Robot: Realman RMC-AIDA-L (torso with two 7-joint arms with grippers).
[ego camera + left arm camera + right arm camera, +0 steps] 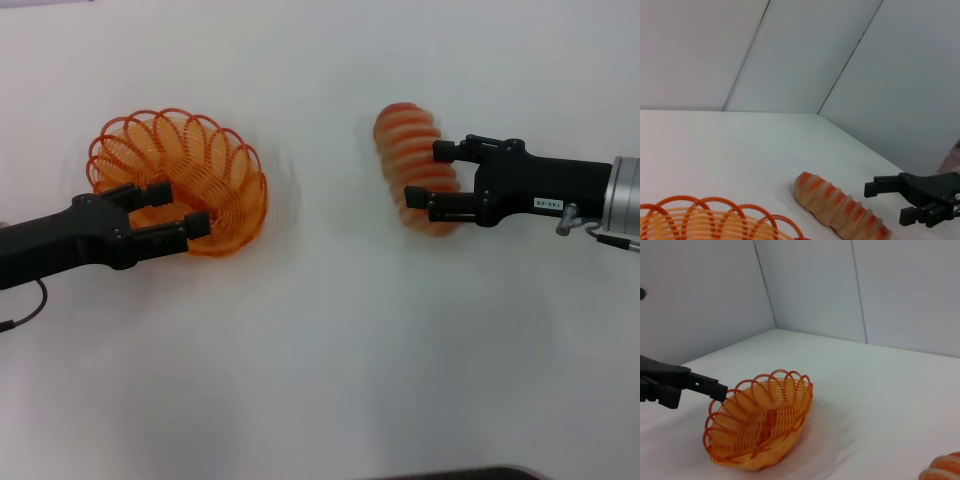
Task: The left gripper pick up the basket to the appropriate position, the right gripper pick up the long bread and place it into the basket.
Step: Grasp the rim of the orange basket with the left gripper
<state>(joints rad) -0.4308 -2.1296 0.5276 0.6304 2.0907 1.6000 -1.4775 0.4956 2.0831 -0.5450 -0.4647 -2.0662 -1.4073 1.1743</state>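
- The right gripper (422,172) reaches in from the right side of the white table (330,360); its two fingers are spread, both over the long bread (412,160), spaced along its length; contact cannot be confirmed.
- The long bread lies with its long axis running from far to near, crosswise to the right gripper's approach, so the fingers are spread along its length.
- The basket (190,170) sits well apart, to the robot's left of the bread.
- The left gripper (180,212) is at the basket's near rim, its fingers parted above the basket, not visibly clamped.
- Judgement: the right arm is the nearer to the bread; the left gripper's grasp of the basket comes next.
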